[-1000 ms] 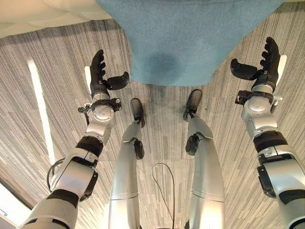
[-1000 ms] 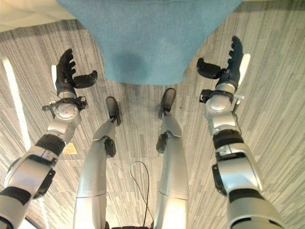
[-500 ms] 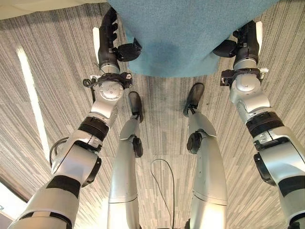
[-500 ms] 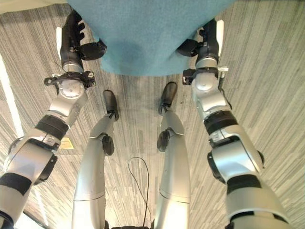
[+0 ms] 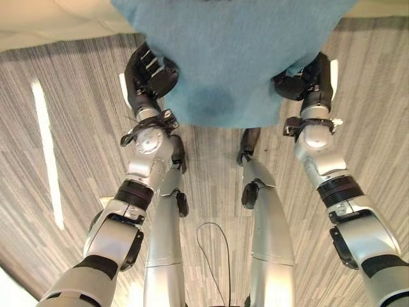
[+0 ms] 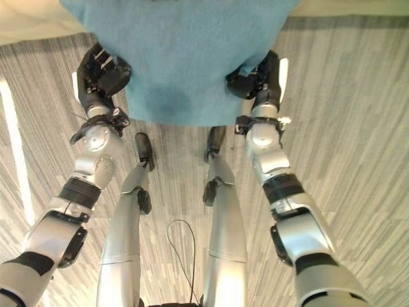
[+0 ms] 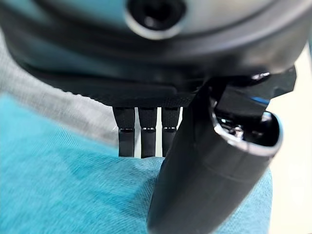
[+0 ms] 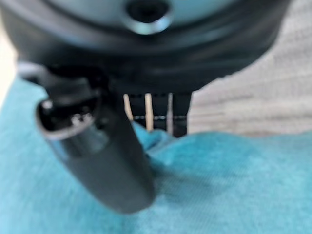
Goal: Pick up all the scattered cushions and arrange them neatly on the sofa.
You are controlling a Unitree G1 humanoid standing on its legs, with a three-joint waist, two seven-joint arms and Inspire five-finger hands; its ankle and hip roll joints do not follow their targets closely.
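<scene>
While the teal cushion is above the grey carpet just in front of the robot, left hand and right hand pinch its near corners, thumbs on top — soft, light, probably floppy, so edge grips suit it.

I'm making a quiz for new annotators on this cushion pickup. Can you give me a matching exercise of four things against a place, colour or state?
Things:
1. cushion
2. left hand
3. right hand
4. carpet

Descriptions:
A. grey, streaked
B. teal, held between both hands
C. clamped on the cushion's edge on the robot's right
D. clamped on the cushion's edge on the robot's left

Pairs: 1-B, 2-D, 3-C, 4-A
</scene>
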